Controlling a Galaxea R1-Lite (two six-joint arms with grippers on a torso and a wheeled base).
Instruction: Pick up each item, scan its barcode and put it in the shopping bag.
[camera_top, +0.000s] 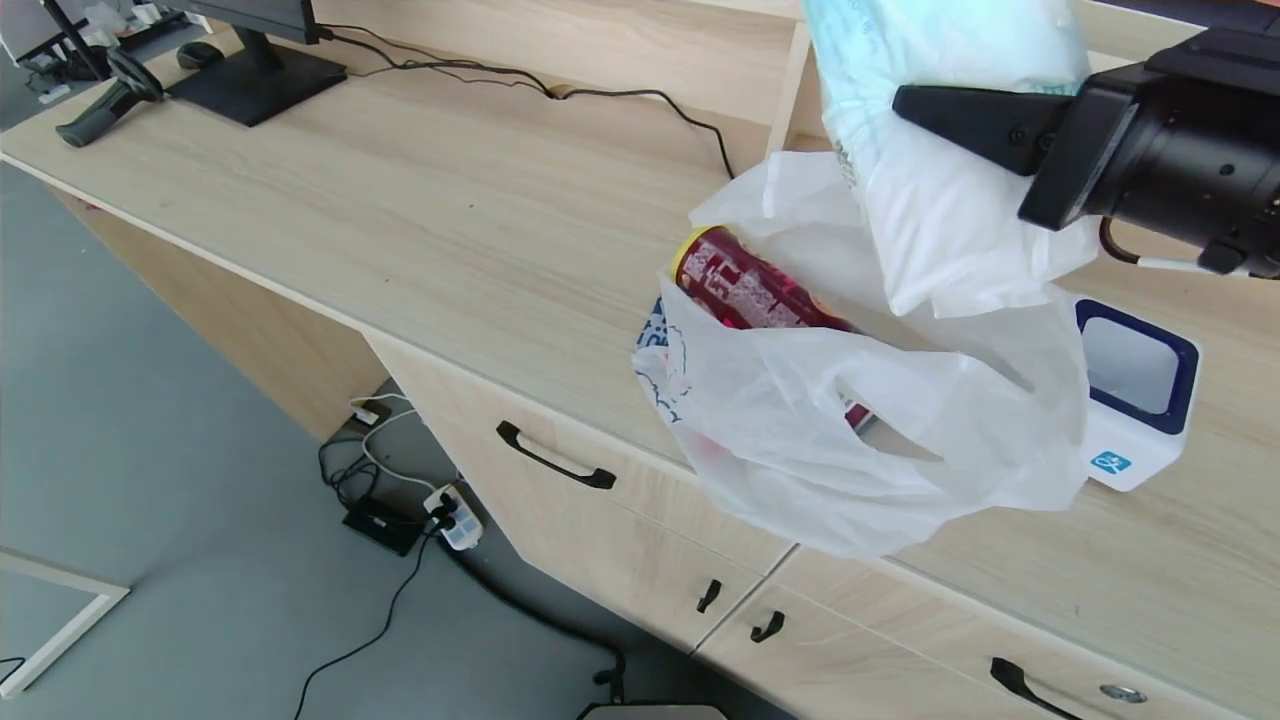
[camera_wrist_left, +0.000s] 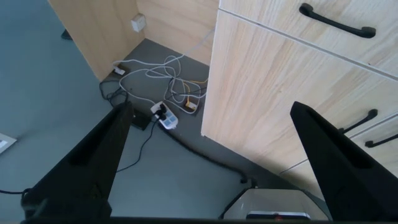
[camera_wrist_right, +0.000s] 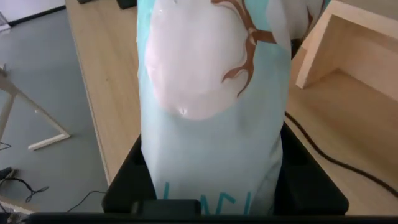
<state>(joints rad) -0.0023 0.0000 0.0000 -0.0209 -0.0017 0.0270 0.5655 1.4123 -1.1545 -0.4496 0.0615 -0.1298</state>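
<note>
- We are starting nearest and lowest: the left gripper (camera_wrist_left: 211, 168) is hanging below counter height in front of the drawers (camera_wrist_left: 292, 81); its two black fingers (camera_wrist_left: 93, 162) are standing wide apart with nothing between them; beneath it a power strip (camera_wrist_left: 166, 118) and loose cables (camera_wrist_left: 161, 74) are lying on the grey floor.
- At the front edge of the counter (camera_top: 400, 220) the shopping bag (camera_top: 850, 450) is sitting, white and translucent, with its mouth open upward; its lower side is sagging over the edge above the drawer fronts.
- Inside the bag a red can (camera_top: 745, 285) with a yellow rim is lying tilted, rim end toward the far side; blue print is showing on the bag's left wall.
- Just beside the bag on its right, the scanner (camera_top: 1140, 400), white with a dark blue rim, is standing on the counter.
- Above the bag's mouth the right gripper (camera_top: 915, 105) is holding a pale blue and white packet (camera_top: 940, 230); in the right wrist view its fingers (camera_wrist_right: 127, 180) are pressing in on both sides of the packet (camera_wrist_right: 214, 106); the packet's lower end is hanging at the bag's opening; we cannot tell whether the two are touching.
- Farther back a wooden shelf (camera_top: 790, 90) is standing on the counter; a black cable (camera_top: 560, 90) is running across to a monitor stand (camera_top: 255, 75); a mouse (camera_top: 200, 55) and a handheld scanner (camera_top: 105, 100) are lying at the far left corner.
</note>
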